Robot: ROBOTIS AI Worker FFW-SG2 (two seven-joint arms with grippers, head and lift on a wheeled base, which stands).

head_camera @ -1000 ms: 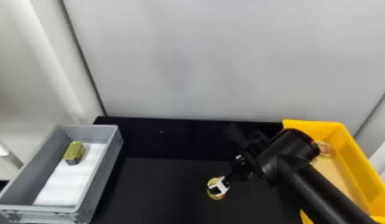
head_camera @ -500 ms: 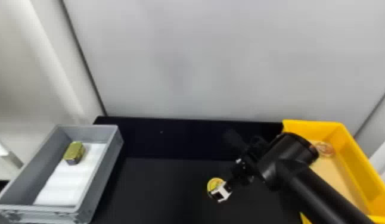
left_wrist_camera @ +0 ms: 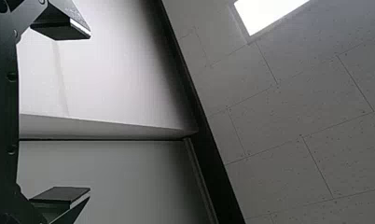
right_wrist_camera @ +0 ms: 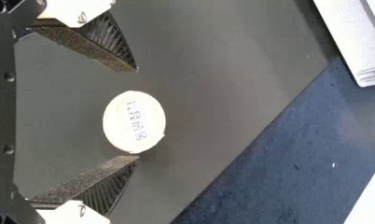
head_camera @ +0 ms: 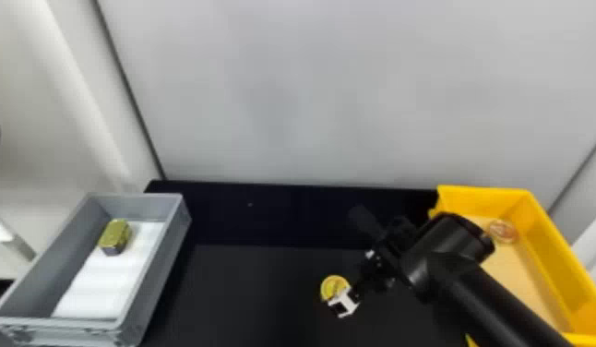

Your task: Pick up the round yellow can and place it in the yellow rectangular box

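We see the round can (right_wrist_camera: 134, 122) on the table (head_camera: 246, 295), near the right gripper (head_camera: 342, 297) — fingers wide; left gripper (left_wrist_camera: 88, 112), likewise wide.

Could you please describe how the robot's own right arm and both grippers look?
The right arm is black, with smooth, rounded parts. The right gripper has black, tapered, ribbed fingers and white plates with screws. The left gripper is dark, with flat finger pads and round holes in its body.

Grey crate (head_camera: 161, 272) holds gold tin (head_camera: 115, 234) on white sheet (head_camera: 101, 288)
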